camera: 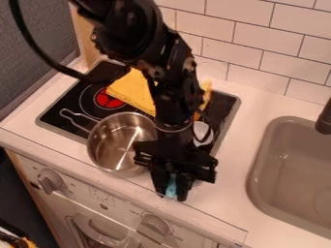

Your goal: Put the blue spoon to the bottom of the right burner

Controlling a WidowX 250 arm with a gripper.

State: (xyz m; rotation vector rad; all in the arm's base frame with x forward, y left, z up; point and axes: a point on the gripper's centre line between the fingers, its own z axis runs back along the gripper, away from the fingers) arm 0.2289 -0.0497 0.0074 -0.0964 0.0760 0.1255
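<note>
1. I have the blue spoon (171,187) between the fingers (159,183) of my gripper (171,190), close together with only a short blue stretch showing. I can't tell which part of it I've got.
2. That grip hangs straight down over the front strip of the counter (229,208), near the stove's (53,118) front right corner. I read this as lining up below the right burner, so setting down looks like the next step; whether the spoon touches anything, I can't tell.
3. My arm covers most of the right side of the stove, so I'd judge the spot by the stove's edges.
4. The metal pot (121,145) is the main obstacle: it sits front left, lapping over the stove's edge, right beside my gripper. Swinging left could knock it.
5. A yellow cloth (134,92) lies behind the pot, and a pale object (202,132) I can't identify is beside the arm. The sink (257,167) is off to the right.
</note>
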